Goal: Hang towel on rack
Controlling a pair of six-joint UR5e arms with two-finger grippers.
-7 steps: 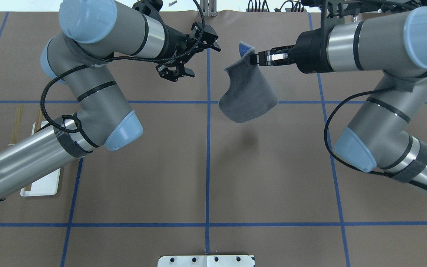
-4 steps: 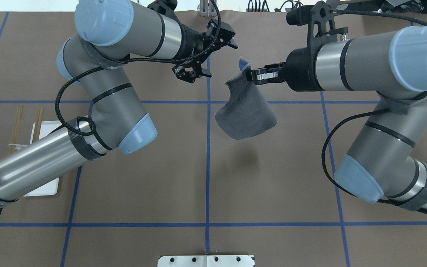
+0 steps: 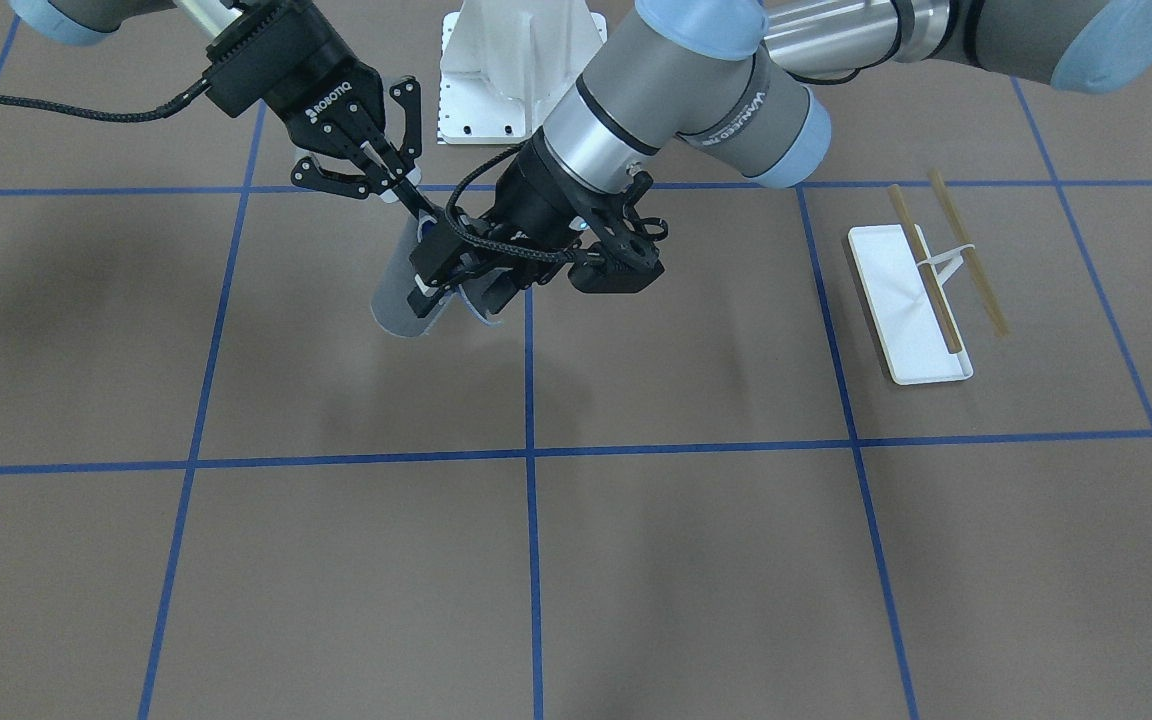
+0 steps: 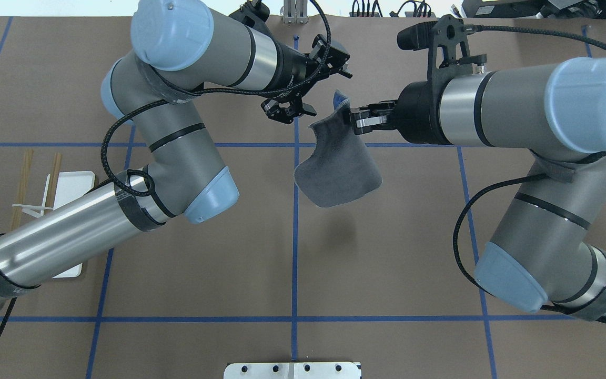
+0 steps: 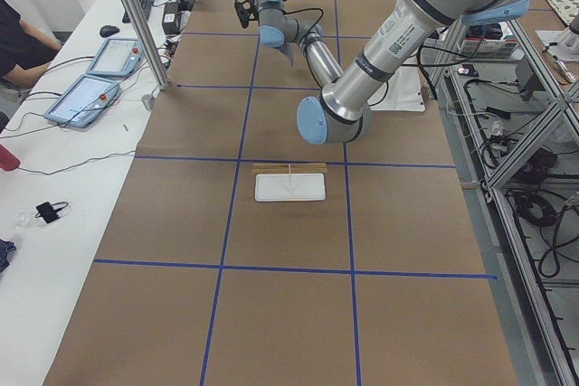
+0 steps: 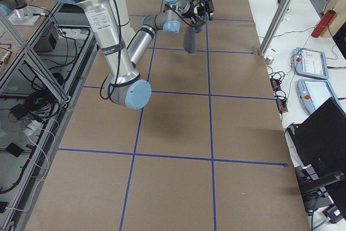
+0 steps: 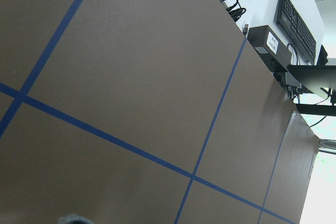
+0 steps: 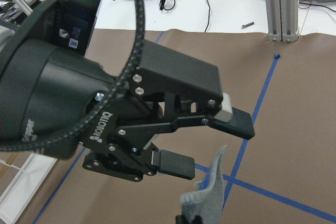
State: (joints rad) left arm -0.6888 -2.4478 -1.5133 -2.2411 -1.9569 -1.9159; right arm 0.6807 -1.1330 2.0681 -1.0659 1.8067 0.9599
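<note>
The towel (image 4: 337, 168) hangs above the table, dark grey with a blue face showing at its top edge. My right gripper (image 4: 355, 118) is shut on its top corner. In the front view the towel (image 3: 398, 292) hangs below the right gripper (image 3: 414, 205). My left gripper (image 4: 329, 93) is open and empty, just left of the held corner and apart from it. The right wrist view shows the left gripper (image 8: 210, 142) with jaws spread, right above the towel's corner (image 8: 210, 192). The rack (image 3: 911, 300) stands far off on the robot's left, with a white tray base and two wooden rods, partly hidden by my left arm in the overhead view (image 4: 69, 184).
A white bolted pedestal (image 3: 521, 60) stands at the robot's side of the table, and its plate shows in the overhead view (image 4: 292, 370). Blue tape lines cross the brown table (image 4: 387, 252). Cables, tablets and a keyboard lie beyond the far table edge.
My left arm has swung right, bringing its open gripper close to the towel's held corner. My right gripper has carried the towel a little left and toward the robot.
</note>
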